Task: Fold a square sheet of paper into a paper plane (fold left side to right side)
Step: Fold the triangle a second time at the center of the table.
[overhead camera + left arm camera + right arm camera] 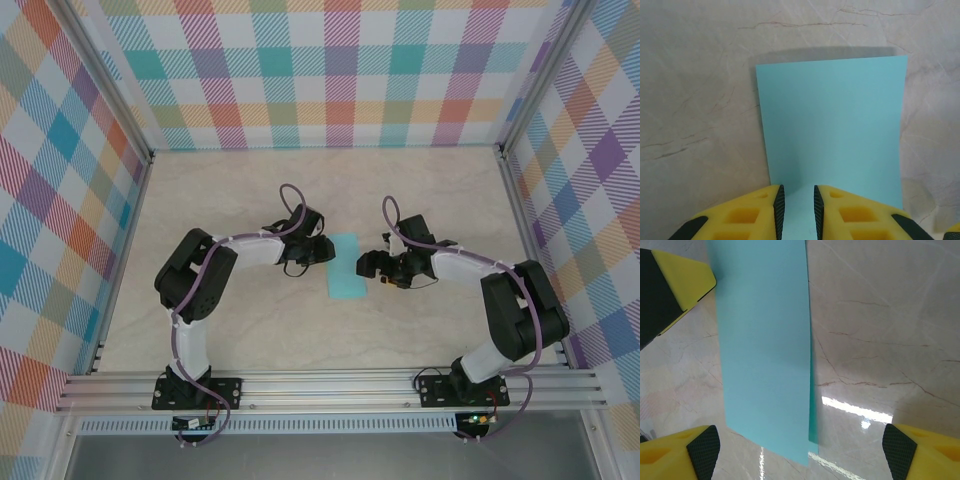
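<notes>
The square sheet of paper lies folded in half on the table as a tall turquoise rectangle between the two arms. Its two layers show along the right edge in the right wrist view. My left gripper rests at the sheet's left edge. In the left wrist view its pads stand a narrow gap apart, with the paper running under and between them. My right gripper hovers at the sheet's right edge, wide open, with nothing between its fingers. No paper plane shape is formed.
The marbled beige table is walled by pastel checked panels on the left, right and far sides. An aluminium rail carrying both arm bases runs along the near edge. A yellow finger of the left gripper shows at the right wrist view's top left.
</notes>
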`<state>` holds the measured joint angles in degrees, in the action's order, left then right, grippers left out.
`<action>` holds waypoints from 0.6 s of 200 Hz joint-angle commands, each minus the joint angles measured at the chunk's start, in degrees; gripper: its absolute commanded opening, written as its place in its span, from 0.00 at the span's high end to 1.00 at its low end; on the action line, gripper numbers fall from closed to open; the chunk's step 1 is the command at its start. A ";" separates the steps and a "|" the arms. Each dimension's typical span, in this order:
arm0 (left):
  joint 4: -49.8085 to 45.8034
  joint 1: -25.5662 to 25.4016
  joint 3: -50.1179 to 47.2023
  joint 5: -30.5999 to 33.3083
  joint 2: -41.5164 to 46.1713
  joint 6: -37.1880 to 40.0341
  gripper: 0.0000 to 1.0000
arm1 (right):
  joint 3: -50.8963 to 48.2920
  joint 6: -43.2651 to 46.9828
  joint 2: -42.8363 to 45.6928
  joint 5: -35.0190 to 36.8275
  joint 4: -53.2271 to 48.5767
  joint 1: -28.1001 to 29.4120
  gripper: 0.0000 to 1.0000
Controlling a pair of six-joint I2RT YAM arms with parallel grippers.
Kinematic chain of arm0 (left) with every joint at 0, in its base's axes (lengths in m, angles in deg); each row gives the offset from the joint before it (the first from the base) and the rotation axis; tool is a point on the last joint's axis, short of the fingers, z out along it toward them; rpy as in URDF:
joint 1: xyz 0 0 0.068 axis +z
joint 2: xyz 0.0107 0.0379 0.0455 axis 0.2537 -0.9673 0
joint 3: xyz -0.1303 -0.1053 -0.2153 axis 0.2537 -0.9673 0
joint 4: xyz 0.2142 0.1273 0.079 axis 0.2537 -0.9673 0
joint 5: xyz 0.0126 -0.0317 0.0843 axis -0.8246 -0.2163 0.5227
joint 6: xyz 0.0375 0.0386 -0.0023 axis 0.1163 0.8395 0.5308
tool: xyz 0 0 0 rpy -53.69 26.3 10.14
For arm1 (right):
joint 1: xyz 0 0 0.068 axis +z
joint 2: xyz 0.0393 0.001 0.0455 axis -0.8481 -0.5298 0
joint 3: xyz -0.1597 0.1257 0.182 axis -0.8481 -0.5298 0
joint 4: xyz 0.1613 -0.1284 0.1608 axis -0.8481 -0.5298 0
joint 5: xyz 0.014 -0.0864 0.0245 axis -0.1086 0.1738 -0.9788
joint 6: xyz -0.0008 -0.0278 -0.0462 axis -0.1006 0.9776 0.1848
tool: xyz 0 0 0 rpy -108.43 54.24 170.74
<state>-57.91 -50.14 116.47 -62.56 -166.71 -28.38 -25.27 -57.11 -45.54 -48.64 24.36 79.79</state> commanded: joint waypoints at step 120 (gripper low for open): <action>-0.52 -0.90 -1.02 -0.50 -1.52 1.43 0.75 | 6.99 -6.05 -10.21 -14.45 1.88 -3.60 0.34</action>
<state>-58.28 -50.29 116.71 -62.47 -166.78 -26.87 -19.19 -62.90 -54.96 -59.46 26.92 75.70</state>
